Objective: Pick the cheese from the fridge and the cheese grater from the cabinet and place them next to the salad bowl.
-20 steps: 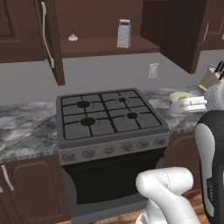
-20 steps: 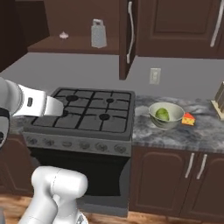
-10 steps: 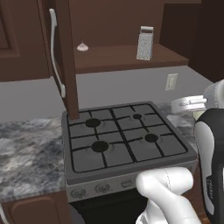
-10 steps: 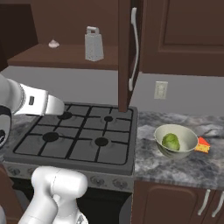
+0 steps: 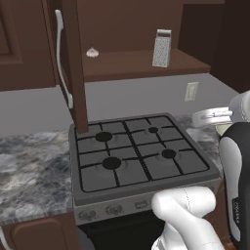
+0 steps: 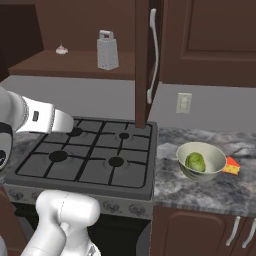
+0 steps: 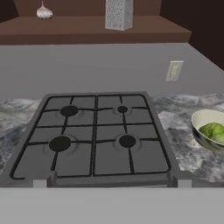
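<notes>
Fingers [image 7: 39, 183] stand spread abt as wide as they go, nothing btwn them, nothing held; tips show as two small grey stubs at the near edge of the stove, gripper [image 7: 111, 183] midway.

Just ahead of the fingers: grey gas stove [image 7: 94, 131], four dark burners under black grates. Front-left burner [image 7: 60, 143] and front-right burner [image 7: 127, 141] sit nearest the tips, rear pair beyond. Stove knobs [image 5: 114, 210] on the front panel, below the fingers' level.

Right of the fingers, on the marbled grey counter [image 6: 200, 187]: salad bowl [image 6: 201, 161], cream-white, upright, green lettuce [image 6: 195, 161] inside. Cheese [image 6: 231, 166] lies on the counter just beside the bowl, on its far-right side from the fingers, yellow-orange w/ reddish edge; touching the bowl or not – can't tell.

Further ahead, past the stove: grey back wall w/ a white outlet [image 7: 174, 71], up and right of the fingers.

Farthest, high above: cabinet [image 6: 200, 40], dark brown, both doors [image 6: 142, 60] swung open edge-on, one on each side, w/ long curved silver handles [image 6: 153, 55]. On its open shelf [image 7: 94, 30] the cheese grater [image 7: 118, 14] stands upright, grey metal, loop handle on top, roughly straight ahead of the fingers and well apart from them. Garlic bulb [image 7: 44, 12] on the same shelf, left of the grater, apart from it.

White arm [image 6: 42, 117] reaches over the stove's left side in the right base view.
</notes>
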Robot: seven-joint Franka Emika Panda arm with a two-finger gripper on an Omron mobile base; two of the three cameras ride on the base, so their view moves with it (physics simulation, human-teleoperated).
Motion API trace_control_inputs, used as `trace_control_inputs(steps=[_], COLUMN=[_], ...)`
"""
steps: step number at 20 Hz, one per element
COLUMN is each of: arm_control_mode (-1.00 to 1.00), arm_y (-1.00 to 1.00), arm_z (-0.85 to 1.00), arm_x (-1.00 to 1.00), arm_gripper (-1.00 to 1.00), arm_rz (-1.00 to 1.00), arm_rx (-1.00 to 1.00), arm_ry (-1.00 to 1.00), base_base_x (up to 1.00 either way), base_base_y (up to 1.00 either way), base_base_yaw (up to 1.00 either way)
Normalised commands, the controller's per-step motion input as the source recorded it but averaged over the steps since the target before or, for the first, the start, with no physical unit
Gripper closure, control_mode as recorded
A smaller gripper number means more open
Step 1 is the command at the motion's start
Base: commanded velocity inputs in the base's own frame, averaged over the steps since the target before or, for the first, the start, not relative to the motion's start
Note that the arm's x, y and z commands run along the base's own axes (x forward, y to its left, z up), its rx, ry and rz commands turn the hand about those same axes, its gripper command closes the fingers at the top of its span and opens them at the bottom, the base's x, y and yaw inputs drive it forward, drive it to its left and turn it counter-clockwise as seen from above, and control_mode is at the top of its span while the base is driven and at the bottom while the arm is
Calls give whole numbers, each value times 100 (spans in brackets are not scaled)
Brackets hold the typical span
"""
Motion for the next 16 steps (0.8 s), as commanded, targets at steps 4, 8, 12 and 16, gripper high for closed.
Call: trace_control_inputs(steps=[4, 8, 12, 16], arm_control_mode=[100, -100, -100, -100], arm_y=[0, 8, 27, 18], arm_z=[0, 0, 5, 46], arm_x=[0, 0, -6, -6], arm_gripper=[-100, -100, -100, -100], arm_rz=[0, 0, -1, 0], arm_rx=[0, 0, -1, -2], arm_ry=[0, -4, -2, -3], base_base_x=[0, 0, 0, 0], base_base_y=[0, 0, 0, 0], base_base_yaw=[0, 0, 0, 0])
